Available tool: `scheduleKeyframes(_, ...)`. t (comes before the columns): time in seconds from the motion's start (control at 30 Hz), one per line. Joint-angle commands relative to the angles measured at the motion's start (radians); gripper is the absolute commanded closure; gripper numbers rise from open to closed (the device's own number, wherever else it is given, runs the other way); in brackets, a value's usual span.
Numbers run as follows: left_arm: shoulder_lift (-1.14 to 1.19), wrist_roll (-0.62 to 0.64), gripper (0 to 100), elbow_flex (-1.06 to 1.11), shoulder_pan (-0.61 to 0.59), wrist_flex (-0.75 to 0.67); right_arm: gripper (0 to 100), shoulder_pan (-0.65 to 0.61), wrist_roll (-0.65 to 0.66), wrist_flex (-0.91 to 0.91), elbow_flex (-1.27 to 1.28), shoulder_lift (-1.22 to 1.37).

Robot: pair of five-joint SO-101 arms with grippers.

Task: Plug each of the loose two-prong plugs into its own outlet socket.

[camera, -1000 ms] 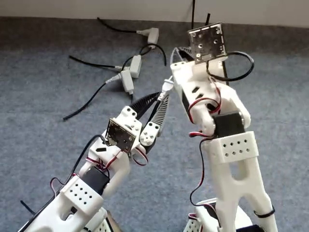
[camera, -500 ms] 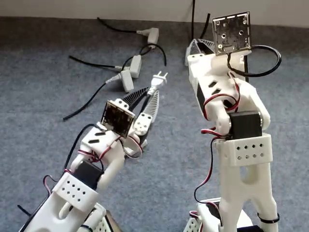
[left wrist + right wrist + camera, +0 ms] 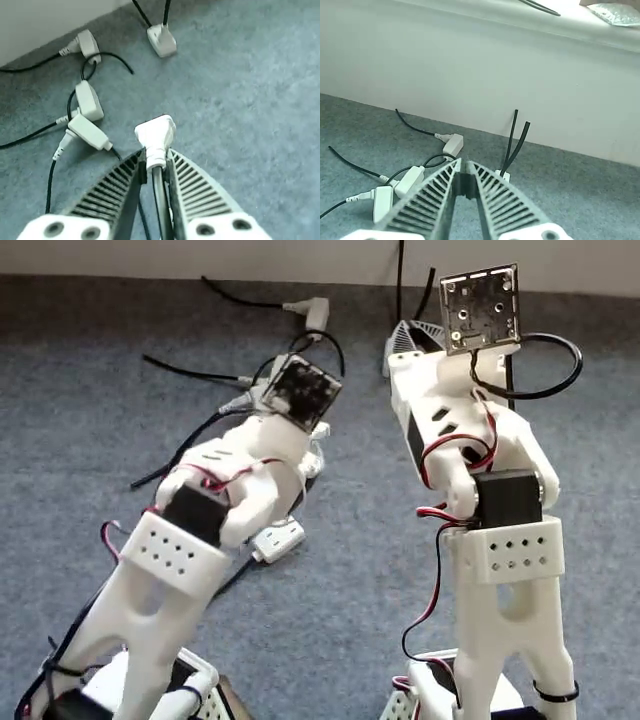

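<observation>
My left gripper [image 3: 156, 152] is shut on a white two-prong plug [image 3: 156, 132] whose black cord runs back between the fingers. It hangs above the carpet, just short of two white socket blocks [image 3: 89, 100] [image 3: 88, 132] lying side by side with their cords. Another white plug [image 3: 82, 44] lies by the wall, and a white block [image 3: 161, 40] with two black cables lies further along. In the high view the left arm [image 3: 250, 470] stretches over those blocks. My right gripper [image 3: 463, 167] is raised and shut, holding nothing, with the same blocks [image 3: 410, 180] beyond it.
A white socket block [image 3: 276, 540] on a black cord lies on the carpet under the left arm. The right arm [image 3: 470, 450] stands upright at the right. The wall [image 3: 470, 65] bounds the carpet at the far side. Black cords [image 3: 190, 370] trail to the left.
The left arm has swung forward and up the carpet with the plug, now covering the socket blocks. The right arm drew back from the plug a second ago and has since kept still.
</observation>
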Motion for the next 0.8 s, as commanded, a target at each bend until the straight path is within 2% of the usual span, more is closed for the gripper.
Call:
scheduleKeyframes(0.0,0.173,-0.095,99,-0.262,-0.016,0.232,99.2,0.012,-0.014,0.004,-0.053,-0.033)
scheduleKeyframes(0.13,0.298,-0.206,99,-0.433,-0.016,0.413,99.2,0.012,-0.014,0.004,-0.053,-0.033)
scheduleKeyframes(0.23,0.369,-0.282,99,-0.498,-0.016,0.486,99.2,0.012,-0.014,0.004,-0.051,-0.033)
scheduleKeyframes(0.37,0.453,-0.396,99,-0.518,-0.022,0.505,99.2,0.012,-0.014,0.004,-0.051,-0.033)
scheduleKeyframes(0.6,0.547,-0.529,99,-0.521,-0.107,0.548,99.2,0.012,-0.014,0.002,-0.05,-0.031)
scheduleKeyframes(0.77,0.542,-0.534,99,-0.513,-0.125,0.621,99.2,0.008,-0.014,-0.001,-0.048,-0.031)
